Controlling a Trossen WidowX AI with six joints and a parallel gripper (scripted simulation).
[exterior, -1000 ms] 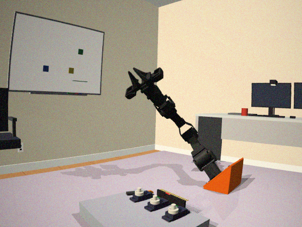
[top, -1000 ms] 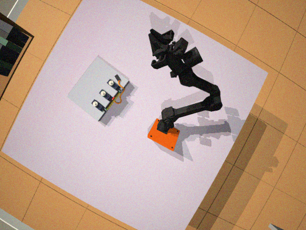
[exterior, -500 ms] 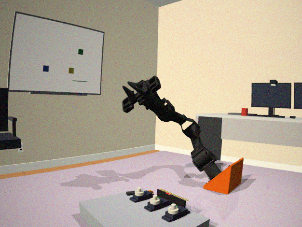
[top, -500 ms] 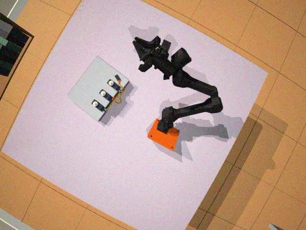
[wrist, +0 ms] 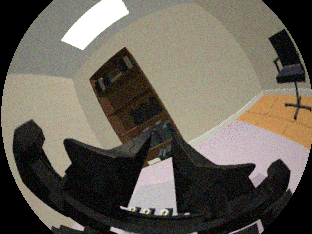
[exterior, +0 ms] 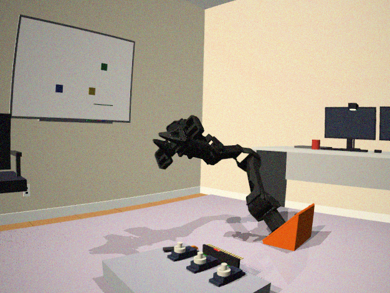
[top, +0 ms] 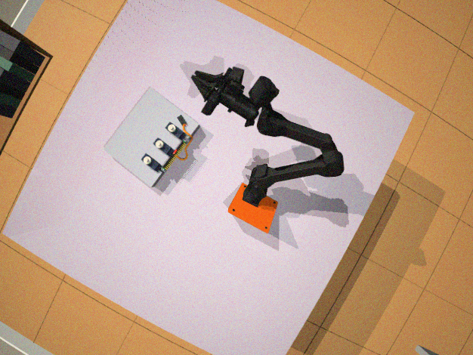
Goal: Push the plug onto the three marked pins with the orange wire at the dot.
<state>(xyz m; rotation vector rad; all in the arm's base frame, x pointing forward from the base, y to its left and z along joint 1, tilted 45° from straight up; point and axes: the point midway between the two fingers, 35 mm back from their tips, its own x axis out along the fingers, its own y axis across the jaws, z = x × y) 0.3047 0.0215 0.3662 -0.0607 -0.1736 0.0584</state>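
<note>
The grey holder (top: 129, 128) (exterior: 135, 268) (wrist: 155, 192) carries three dark servos with white horns. The small dark plug (top: 181, 119) (exterior: 168, 249) lies on the holder beside the end servo, near a corner. Its orange lead (top: 187, 152) (exterior: 194, 247) loops out past the holder's pin edge. The row of thin pins (top: 170, 162) (exterior: 231, 252) runs along that edge, with a red mark (top: 175, 151) (exterior: 216, 249) on part of it; the dot is too small to tell. My gripper (top: 193, 74) (exterior: 156, 136) (wrist: 162, 135) is partly open and empty, high above the table, off to the plug's side.
The orange arm base (top: 250, 217) (exterior: 296, 230) stands on the pale table (top: 183, 260) (exterior: 57, 239), across from the pin edge. A desk, whiteboard, chair and bookcase stand in the background.
</note>
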